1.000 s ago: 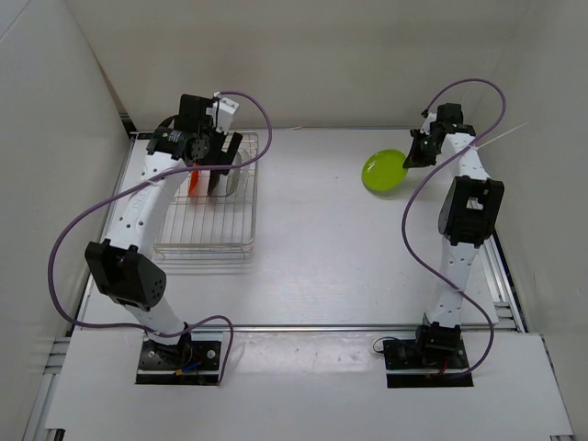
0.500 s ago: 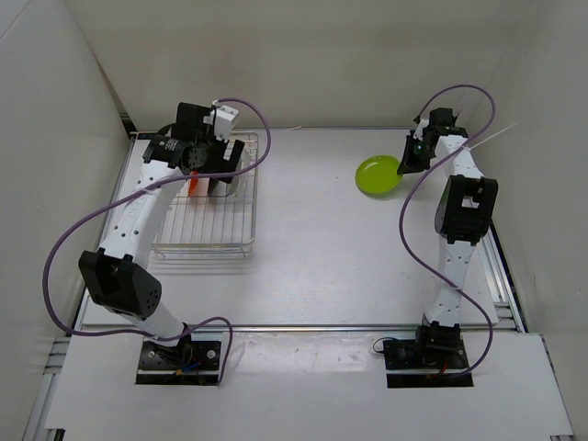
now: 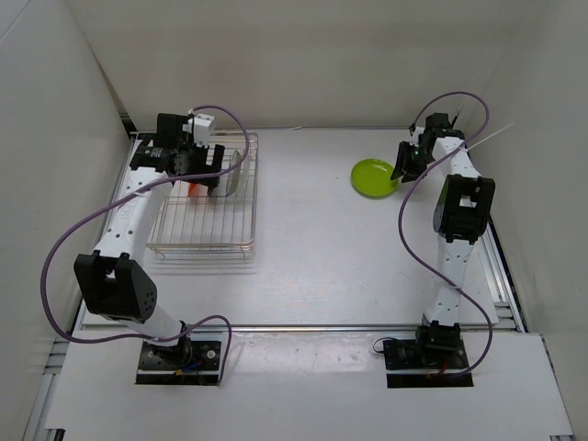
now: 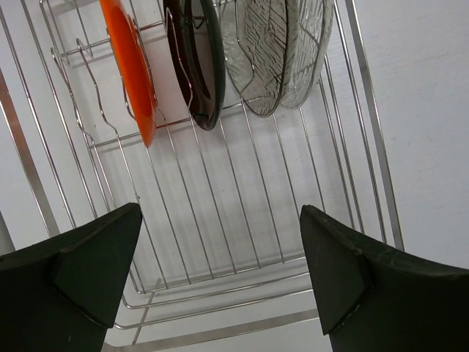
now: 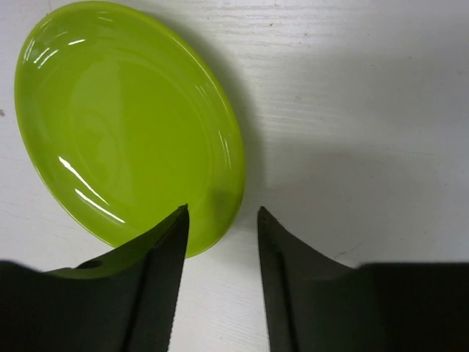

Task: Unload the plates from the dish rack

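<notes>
From the overhead camera, the left gripper (image 3: 214, 173) hangs over the far end of the dish rack (image 3: 207, 220), which sits on the left side of the table (image 3: 303, 248). On the left wrist camera its jaws are spread wide, with one dark finger (image 4: 88, 271) at each lower corner of the view. Only bare rack wire (image 4: 220, 220) shows between them, so it has hold of nothing.

Four plates stand on edge in the rack's slots just beyond the fingertips. The orange plate (image 4: 132, 66) is on the left, the black plate (image 4: 198, 66) is beside it, and two clear glass plates (image 4: 282, 51) with a ribbed pattern are on the right. They sit close together, and I cannot tell whether any two are touching. From overhead I can pick out the orange one (image 3: 194, 189) and the glass. The arm hides the black one.

The lime green plate (image 3: 374, 176) lies flat on the table, far right and well apart from the rack. The right gripper (image 3: 401, 168) sits at its right-hand rim. On the right wrist camera the jaws are parted by a modest gap. The plate (image 5: 124, 125) has its near rim running under the left fingertip (image 5: 157, 279), and white table shows between that rim and the other finger. Nothing is pinched.
</notes>
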Controlling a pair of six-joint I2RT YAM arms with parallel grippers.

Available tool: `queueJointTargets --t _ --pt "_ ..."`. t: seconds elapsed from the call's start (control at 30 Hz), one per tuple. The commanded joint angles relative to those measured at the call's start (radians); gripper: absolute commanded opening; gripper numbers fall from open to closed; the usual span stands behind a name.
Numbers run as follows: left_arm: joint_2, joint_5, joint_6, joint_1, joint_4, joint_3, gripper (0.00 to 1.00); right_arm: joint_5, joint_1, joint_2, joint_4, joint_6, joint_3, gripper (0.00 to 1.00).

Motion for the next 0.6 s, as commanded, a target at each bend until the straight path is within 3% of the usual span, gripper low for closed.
queueJointTargets --t 0.0,0.07,0.17,0.4,0.57 --pt "-0.079 0.084 -0.029 0.039 0.060 -0.008 1.00 -0.030 0.004 -0.083 -0.006 -0.020 0.012 0.48" --pt "-0.079 0.139 -0.038 0.066 0.071 -0.008 1.00 -0.019 0.004 -0.129 -0.006 -0.020 0.003 0.63" --pt "-0.079 0.196 -0.063 0.094 0.101 -0.008 1.00 0.028 0.004 -0.215 -0.015 -0.029 -0.015 0.72" --pt "0.034 0.268 -0.087 0.174 0.158 0.013 1.00 0.082 0.013 -0.448 0.032 -0.042 -0.182 0.72" --pt "0.128 0.268 -0.087 0.194 0.206 0.039 0.98 0.109 0.083 -0.598 0.023 -0.078 -0.263 0.72"
